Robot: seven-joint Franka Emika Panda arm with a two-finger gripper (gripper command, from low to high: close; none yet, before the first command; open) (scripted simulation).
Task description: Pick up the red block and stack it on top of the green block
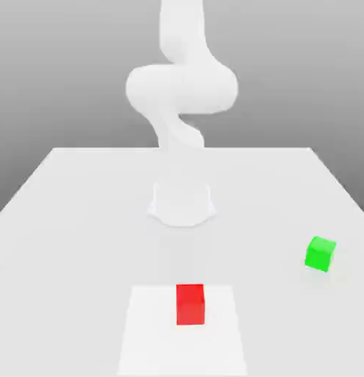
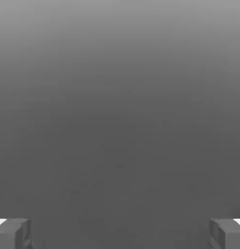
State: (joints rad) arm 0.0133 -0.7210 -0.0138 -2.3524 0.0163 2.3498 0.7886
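A: Red block (image 1: 190, 304) sat nearest the camera, on a paler square patch (image 1: 141, 331) of the tabletop (image 1: 82, 221). Green block (image 1: 320, 253) was off toward the exterior view's right, well apart from it, a bit further back.

B: Arm?

A: Arm (image 1: 181, 88) was folded up high behind both blocks, nowhere near either. In the hand view the fingers (image 2: 12, 233) sat spread wide at the frame's corners, nothing between them. Released, holding nothing.

B: So the pick hadn't started. Risks?

A: Main one, I'd guess: a long descent onto a small cube. Any lateral offset and one finger lands on the top face or shoves the block off the patch.

B: And the stack?

A: Same-size cubes, so no margin. Off-centre release and red tips off green. Lowering too hard could also knock green sideways.
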